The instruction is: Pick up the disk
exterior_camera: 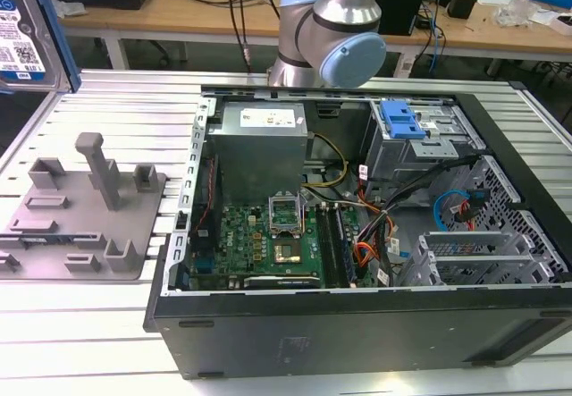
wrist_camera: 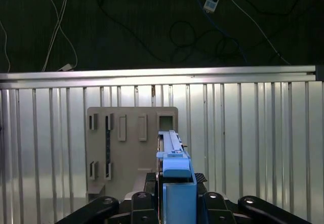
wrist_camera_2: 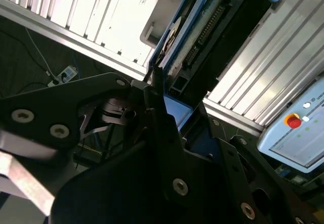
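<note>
The disk [exterior_camera: 20, 43] hangs in the air at the far upper left of the exterior view, label facing the camera and a blue rail along its edge. It hovers above the grey fixture [exterior_camera: 85, 208]. In the first wrist view the disk [wrist_camera: 174, 181] stands edge-on with its blue rail toward the camera. My gripper [wrist_camera: 174, 199] is shut on it, with black fingers [wrist_camera: 144, 204] on both sides. In the second wrist view the disk [wrist_camera_2: 202, 37] shows its connector edge beyond the gripper [wrist_camera_2: 169, 107].
An open computer case [exterior_camera: 179, 235] fills the middle and right of the slatted metal table [exterior_camera: 98, 342], with a light-blue latch [exterior_camera: 400, 119] on its drive cage. The arm's elbow [exterior_camera: 331, 29] rises behind the case. The fixture [wrist_camera: 131, 143] lies directly below the disk. A control pendant [wrist_camera_2: 298, 133] lies beyond the table edge.
</note>
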### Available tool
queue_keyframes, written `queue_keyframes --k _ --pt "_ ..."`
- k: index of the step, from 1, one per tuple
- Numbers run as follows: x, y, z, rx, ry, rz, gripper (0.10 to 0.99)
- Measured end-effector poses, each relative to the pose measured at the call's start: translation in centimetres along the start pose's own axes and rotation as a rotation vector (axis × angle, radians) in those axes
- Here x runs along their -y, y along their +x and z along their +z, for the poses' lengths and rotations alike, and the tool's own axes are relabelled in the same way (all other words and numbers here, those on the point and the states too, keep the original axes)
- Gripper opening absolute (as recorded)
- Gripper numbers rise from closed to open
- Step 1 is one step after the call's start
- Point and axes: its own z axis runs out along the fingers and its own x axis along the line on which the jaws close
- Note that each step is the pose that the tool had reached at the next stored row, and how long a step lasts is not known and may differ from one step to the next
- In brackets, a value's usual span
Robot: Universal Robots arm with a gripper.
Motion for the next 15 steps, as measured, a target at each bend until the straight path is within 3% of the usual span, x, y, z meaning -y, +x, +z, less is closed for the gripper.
queue_keyframes --k 15 --pt "0.10 0.00 -0.38 -0.0001 0.000 -0.002 0.369"
